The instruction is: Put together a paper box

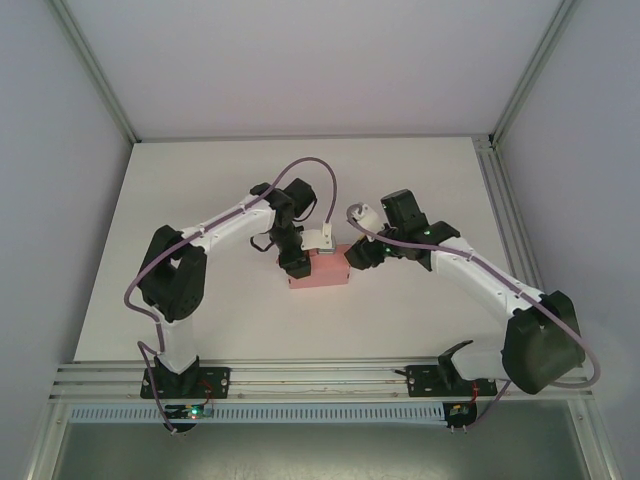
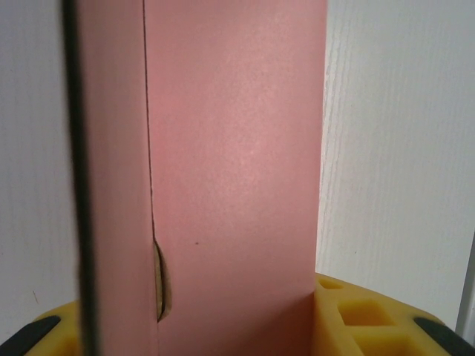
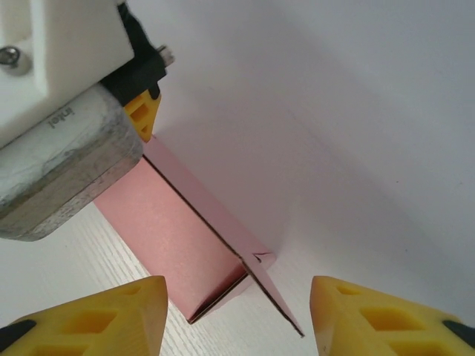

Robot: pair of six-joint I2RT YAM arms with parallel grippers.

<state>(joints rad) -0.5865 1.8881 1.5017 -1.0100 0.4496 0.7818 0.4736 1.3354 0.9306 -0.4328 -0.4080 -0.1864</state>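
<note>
Pink paper box (image 1: 319, 269), folded, mid-table, one end flap open

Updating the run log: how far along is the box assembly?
Done: the box is folded into a rectangular shell. In hand: the left hand grips one end, and the right hand sits open at the other end. Left: the end flap sticks out untucked, and a side seam gapes slightly, so closing that end likely remains.
</note>
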